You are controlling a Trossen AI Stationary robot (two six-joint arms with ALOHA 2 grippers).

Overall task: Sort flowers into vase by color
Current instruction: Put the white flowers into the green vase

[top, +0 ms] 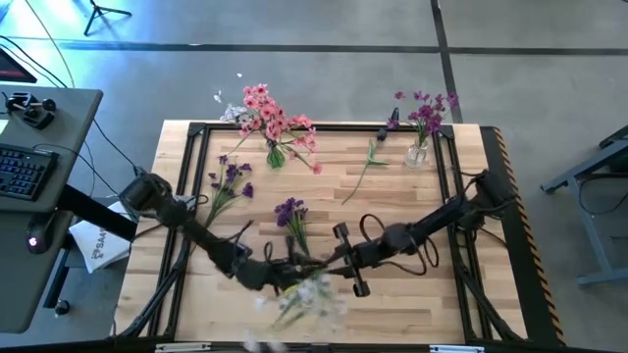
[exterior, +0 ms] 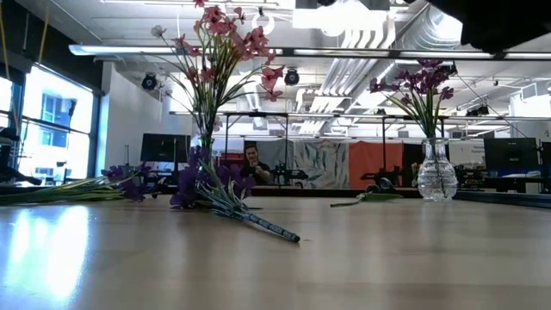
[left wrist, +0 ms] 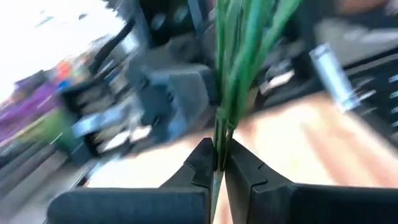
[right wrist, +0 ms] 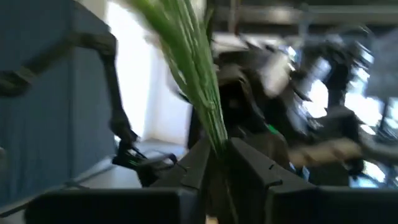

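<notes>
Both grippers clamping one bundle of thin green stems with pale white blossoms [top: 312, 294], well above the near middle of the light wooden counter [top: 471, 304]. Left gripper [left wrist: 217, 163] pinching the stems, jaws together on them; right gripper [right wrist: 219, 152] gripping the same bunch, jaws likewise closed on it. Probably handing the bunch across. Looking for a firm grip on one side before easing off the other, stems kept parallel, no twisting. Clear glass vase of pink flowers [top: 276, 155] waiting at the far edge, clear glass vase of purple flowers [top: 418, 152] far right; loose purple sprigs [top: 291, 218] lying between, worth steering clear of.
</notes>
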